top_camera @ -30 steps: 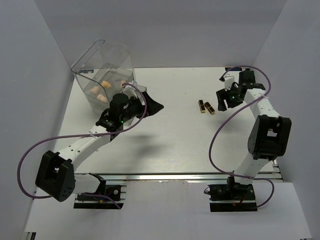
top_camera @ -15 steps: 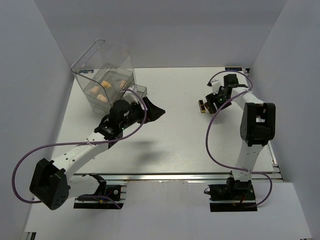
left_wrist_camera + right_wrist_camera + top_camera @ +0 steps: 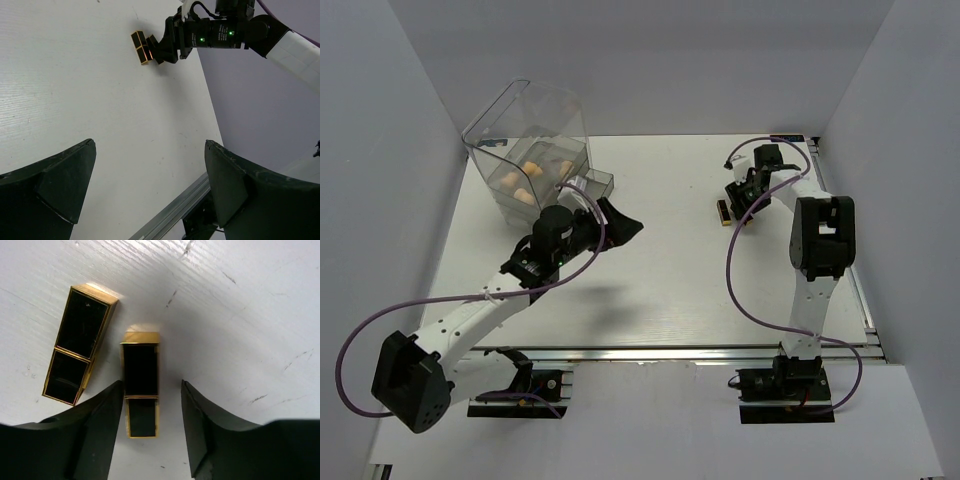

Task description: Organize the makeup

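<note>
**Straddling a lipstick tube at the far right, left arm idle and open**

Right gripper (image 3: 738, 203) is down at the table (image 3: 670, 290) surface in the far right area, directly over the two black-and-gold lipstick tubes (image 3: 723, 212). The right wrist view shows both tubes lying flat on the white surface, side by side. One tube (image 3: 140, 365) lies between the right gripper (image 3: 151, 387) fingers (image 3: 95, 430), which stand apart on either side of it and have not closed on it. Its lower end is set back between them. The left finger edge is just beside the tube's side; a narrow gap shows on the other side. The second tube (image 3: 80, 344) lies tilted just to the left, outside the fingers.

Left gripper (image 3: 628, 218) is above the middle of the table, well apart from the tubes. The left wrist view shows its fingers (image 3: 50, 190) spread wide with nothing held.

Tan sponges (image 3: 523, 195) sit inside the clear drawer box (image 3: 485, 135) at the far left.
</note>
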`<state>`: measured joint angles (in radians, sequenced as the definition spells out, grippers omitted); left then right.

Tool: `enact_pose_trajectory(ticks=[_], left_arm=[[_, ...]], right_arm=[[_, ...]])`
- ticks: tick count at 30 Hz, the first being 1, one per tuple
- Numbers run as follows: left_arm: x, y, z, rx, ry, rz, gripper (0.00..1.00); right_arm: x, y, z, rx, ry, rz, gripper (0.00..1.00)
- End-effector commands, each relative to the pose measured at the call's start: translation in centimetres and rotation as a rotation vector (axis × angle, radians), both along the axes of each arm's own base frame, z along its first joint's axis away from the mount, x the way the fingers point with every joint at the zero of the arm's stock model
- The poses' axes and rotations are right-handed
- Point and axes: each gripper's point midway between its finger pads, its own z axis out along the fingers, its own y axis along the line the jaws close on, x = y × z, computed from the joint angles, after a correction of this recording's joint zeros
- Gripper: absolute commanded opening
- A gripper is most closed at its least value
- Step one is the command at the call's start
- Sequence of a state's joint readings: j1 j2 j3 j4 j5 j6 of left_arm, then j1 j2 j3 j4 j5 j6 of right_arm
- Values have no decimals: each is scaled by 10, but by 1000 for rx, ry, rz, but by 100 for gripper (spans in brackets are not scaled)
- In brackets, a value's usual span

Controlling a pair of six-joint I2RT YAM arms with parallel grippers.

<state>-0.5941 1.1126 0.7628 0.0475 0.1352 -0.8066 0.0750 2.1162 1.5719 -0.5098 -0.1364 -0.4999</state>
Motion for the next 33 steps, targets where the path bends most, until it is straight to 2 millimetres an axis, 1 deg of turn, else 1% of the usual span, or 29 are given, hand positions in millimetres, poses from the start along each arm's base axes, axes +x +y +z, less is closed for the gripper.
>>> enact_pose_trajectory(ticks=[1, 3, 5, 6, 7, 9, 10, 11, 13, 14, 15, 16, 17, 18, 19, 20, 21, 22, 23, 24, 25, 26, 27, 28, 29, 30, 31, 32, 33], left_arm=[[-4, 6, 12, -8, -23, 21, 98], [-3, 7, 14, -6, -28, 28, 98], [-3, 9, 22, -9, -45, 33, 98], [-3, 10, 29, -15, -62, 40, 98], [-5, 12, 28, 0, -53, 40, 98], [-4, 14, 35, 1, -69, 50, 98], [-5, 16, 40, 2, -82, 53, 98], [-6, 18, 50, -4, -100, 57, 98], [-8, 23, 63, -3, -130, 69, 98], [-8, 25, 73, -9, -152, 75, 98], [-8, 28, 80, -12, -169, 86, 98], [-10, 30, 85, -9, -187, 88, 98], [-13, 34, 97, -20, -216, 94, 98], [-15, 37, 104, -25, -232, 100, 98], [-14, 42, 107, -12, -247, 125, 98], [-17, 47, 115, -17, -268, 136, 98], [-17, 50, 122, -12, -288, 145, 98], [-18, 54, 125, -3, -293, 160, 98], [-18, 57, 128, 1, -300, 168, 98], [-22, 61, 137, -8, -320, 177, 98], [-23, 63, 138, -1, -324, 182, 98], [-24, 67, 141, 0, -329, 199, 98], [-28, 71, 147, -10, -342, 206, 98], [-30, 75, 151, -11, -347, 217, 98], [-31, 79, 155, -14, -356, 234, 98], [-37, 86, 164, -32, -376, 249, 98], [-40, 91, 169, -41, -387, 263, 98], [-42, 97, 173, -49, -396, 291, 98], [-45, 103, 178, -64, -405, 308, 98]], right_arm=[[14, 3, 7, 5, -41, 11, 53], [11, 5, 5, 13, -30, 21, 46], [8, 7, 6, 28, -21, 30, 42], [5, 8, 8, 34, -19, 37, 37], [3, 11, 8, 49, -14, 47, 35], [2, 13, 13, 57, -20, 55, 24], [2, 13, 16, 60, -24, 55, 22], [5, 15, 23, 69, -39, 60, 19], [12, 18, 43, 84, -84, 61, 13], [18, 23, 56, 99, -117, 66, 5], [22, 30, 76, 114, -165, 83, 4], [27, 41, 91, 136, -216, 121, 4], [25, 60, 101, 146, -248, 177, 3], [23, 74, 122, 158, -302, 224, 3], [23, 94, 137, 192, -359, 304, 3], [11, 122, 140, 219, -374, 386, 3], [4, 141, 157, 231, -434, 467, 3], [-7, 161, 164, 272, -460, 549, 3], [-15, 194, 176, 298, -534, 646, 3], [-28, 209, 175, 313, -563, 706, 3], [-35, 225, 178, 331, -604, 767, 2], [-46, 249, 180, 326, -657, 858, 1], [-46, 263, 182, 325, -722, 906, 1], [-39, 266, 182, 321, -752, 903, 1], [-46, 294, 168, 303, -766, 986, 1], [-43, 304, 165, 295, -778, 1004, 2], [-32, 315, 176, 280, -821, 1010, 3], [-29, 328, 157, 263, -811, 1043, 3], [-23, 338, 163, 250, -859, 1058, 3]])
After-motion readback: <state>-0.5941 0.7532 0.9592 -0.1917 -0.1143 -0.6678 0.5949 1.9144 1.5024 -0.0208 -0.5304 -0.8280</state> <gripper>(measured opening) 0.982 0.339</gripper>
